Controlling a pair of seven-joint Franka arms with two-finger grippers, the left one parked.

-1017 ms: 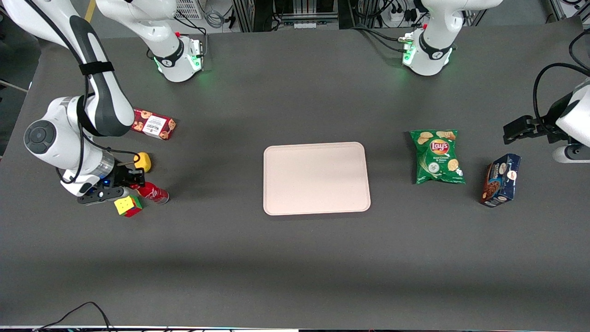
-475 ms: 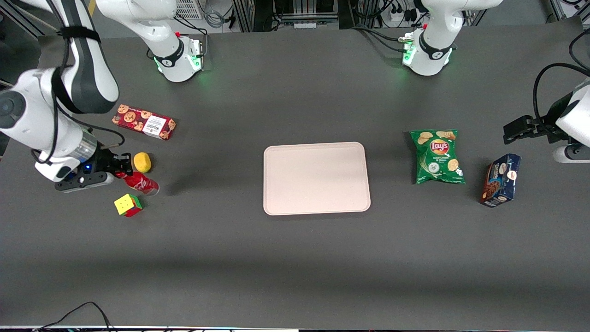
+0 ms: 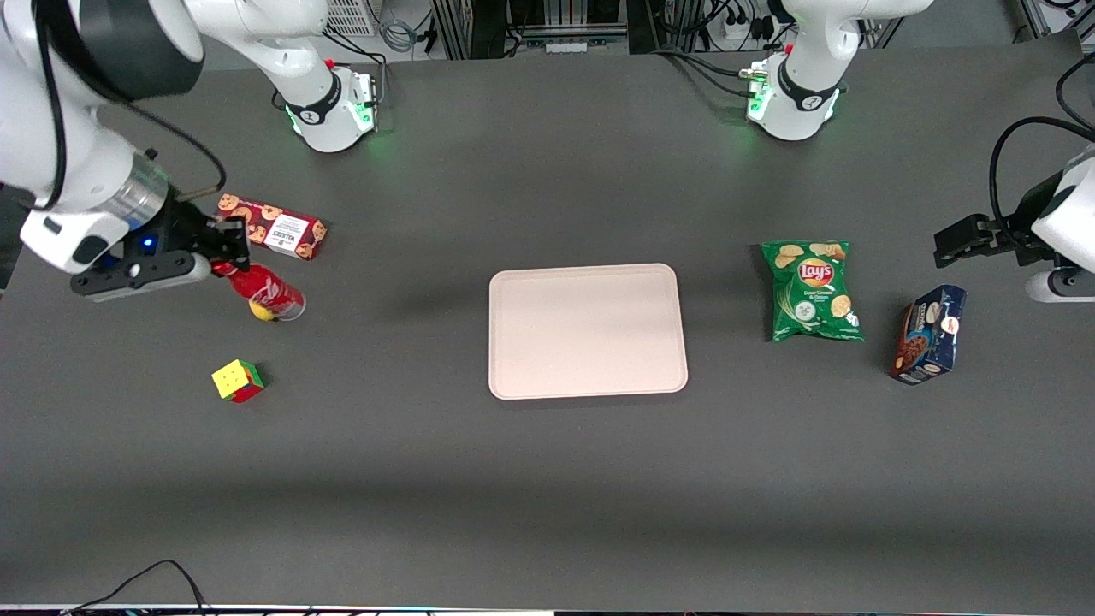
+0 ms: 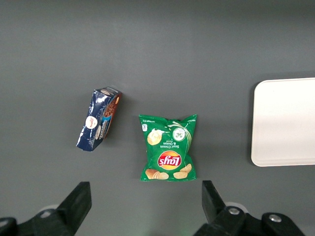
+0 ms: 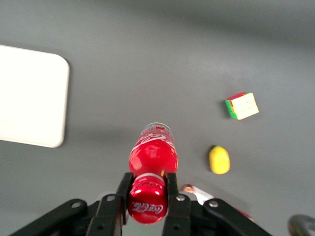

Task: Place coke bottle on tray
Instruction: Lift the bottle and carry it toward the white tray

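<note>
the coke bottle (image 3: 263,292) has been lifted off the table since the earlier frames and is carried in the air, pinched at its cap by the gripper (image 3: 224,264), which has been raised from beside the rubik's cube (image 3: 238,381). the yellow ball (image 3: 259,311), once beside the bottle, is now partly covered by it. the tray (image 3: 587,330) remains well apart, unmoved. the cookie box (image 3: 274,228) is now largely uncovered.

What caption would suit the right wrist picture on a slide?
The pincer grips the coke bottle by its neck, lifted above the table, with the tray, puzzle cube and yellow object below.
</note>
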